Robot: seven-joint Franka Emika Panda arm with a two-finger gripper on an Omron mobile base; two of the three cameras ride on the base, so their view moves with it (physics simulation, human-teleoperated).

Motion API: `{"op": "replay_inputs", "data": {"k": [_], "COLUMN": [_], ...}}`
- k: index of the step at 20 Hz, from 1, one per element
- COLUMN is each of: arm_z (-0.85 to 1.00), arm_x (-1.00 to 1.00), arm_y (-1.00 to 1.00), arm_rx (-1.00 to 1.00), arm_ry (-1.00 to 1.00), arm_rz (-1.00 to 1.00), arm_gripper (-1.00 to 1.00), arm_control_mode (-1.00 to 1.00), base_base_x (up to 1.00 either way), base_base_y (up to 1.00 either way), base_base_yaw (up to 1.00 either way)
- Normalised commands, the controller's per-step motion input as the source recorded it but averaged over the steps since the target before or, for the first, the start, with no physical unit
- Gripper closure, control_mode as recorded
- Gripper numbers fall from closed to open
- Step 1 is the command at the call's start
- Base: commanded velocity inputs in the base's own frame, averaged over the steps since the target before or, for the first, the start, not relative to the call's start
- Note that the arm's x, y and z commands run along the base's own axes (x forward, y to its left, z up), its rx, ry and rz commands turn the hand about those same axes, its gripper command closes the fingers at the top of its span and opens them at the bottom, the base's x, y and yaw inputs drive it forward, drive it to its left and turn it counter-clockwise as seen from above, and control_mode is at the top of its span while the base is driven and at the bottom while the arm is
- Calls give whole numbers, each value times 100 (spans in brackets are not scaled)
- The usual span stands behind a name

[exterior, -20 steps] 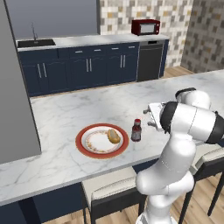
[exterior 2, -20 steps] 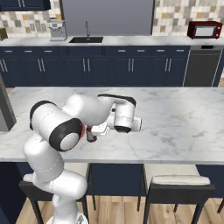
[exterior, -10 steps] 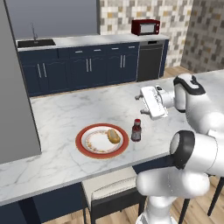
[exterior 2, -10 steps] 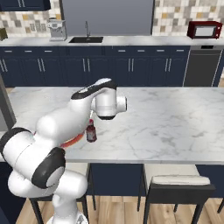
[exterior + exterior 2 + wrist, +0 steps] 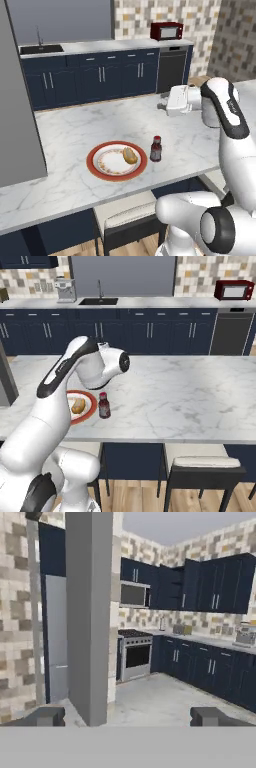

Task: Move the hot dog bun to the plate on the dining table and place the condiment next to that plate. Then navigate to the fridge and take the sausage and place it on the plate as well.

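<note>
Hiding plate (image 5: 89, 408) edge: white arm.

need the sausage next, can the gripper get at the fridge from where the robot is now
Probably not. The gripper is open and raised above the dining table, pointing across the kitchen, and the fridge stands far off past a grey pillar. The base likely has to drive there first.

My hand (image 5: 172, 101) is raised above the dining table (image 5: 80, 130), pointing away toward the navy cabinets (image 5: 100, 77); my fingers are open. Below and nearer than my hand, the hot dog bun (image 5: 130, 155) lies on the plate (image 5: 116, 161). The condiment (image 5: 156, 148) stands upright just beside the plate, on the side nearer my hand.
</note>
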Motion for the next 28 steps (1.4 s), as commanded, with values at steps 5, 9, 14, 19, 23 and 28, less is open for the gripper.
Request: {"op": "replay_inputs", "data": {"k": [5, 9, 14, 19, 23, 28], "arm_z": [64, 9, -17, -20, -20, -11], "arm_x": [0, -26, -74, -74, -50, -19], "arm_y": [-17, -19, -16, -37, -23, 0], "arm_rx": [1, -21, -29, -39, -26, -3], "arm_ry": [58, 59, 48, 22, 11, 6], "arm_rz": [-65, -52, -41, -23, -4, 0], "arm_gripper": [-100, -100, -100, -100, -100, -100], "arm_control_mode": [-100, -100, -100, -100, -100, -100], "base_base_x": [0, 0, 0, 0, 0, 0], "base_base_y": [0, 0, 0, 0, 0, 0], "base_base_yaw": [0, 0, 0, 0, 0, 0]}}
